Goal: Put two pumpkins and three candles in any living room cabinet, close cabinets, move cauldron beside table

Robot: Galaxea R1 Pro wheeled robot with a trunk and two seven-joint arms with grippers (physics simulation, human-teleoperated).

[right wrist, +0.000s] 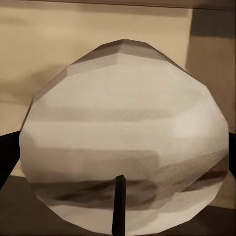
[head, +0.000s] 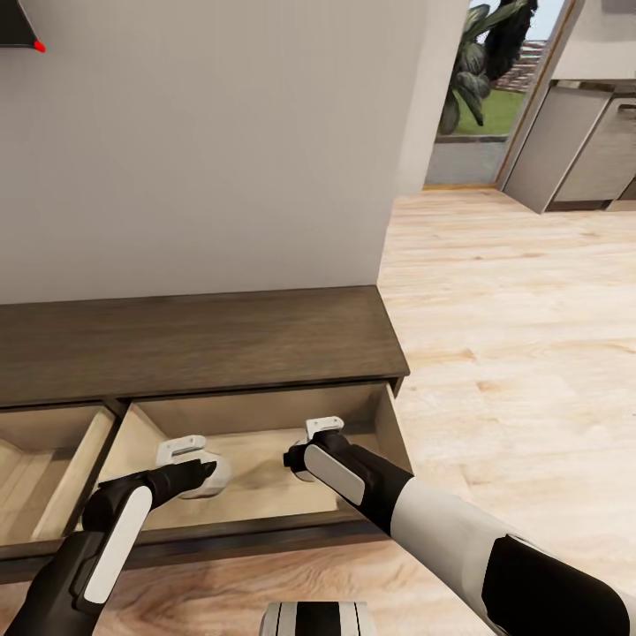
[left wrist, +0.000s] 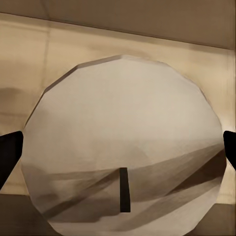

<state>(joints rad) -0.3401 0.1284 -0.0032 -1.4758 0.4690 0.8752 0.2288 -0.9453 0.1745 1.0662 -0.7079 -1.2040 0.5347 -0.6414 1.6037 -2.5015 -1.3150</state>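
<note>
Candles inside the open cabinet (head: pixel 265 353) drawer, left hand (head: pixel 201 473) grasping one candle (left wrist: pixel 123 142), right hand (head: pixel 296 459) grasping another candle (right wrist: pixel 125 132)

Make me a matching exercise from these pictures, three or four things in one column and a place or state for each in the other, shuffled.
Things:
1. Beige-grey stubby candle in the left gripper
2. Long dark-brown wooden cabinet
3. Grey kitchen units
4. Green leafy plant

Places or states:
A. Outside, beyond the doorway
B. Far right, across the plank floor
C. Against the white wall, drawers pulled open
D. Held over the pale drawer compartment

Pairs: 1-D, 2-C, 3-B, 4-A
</note>
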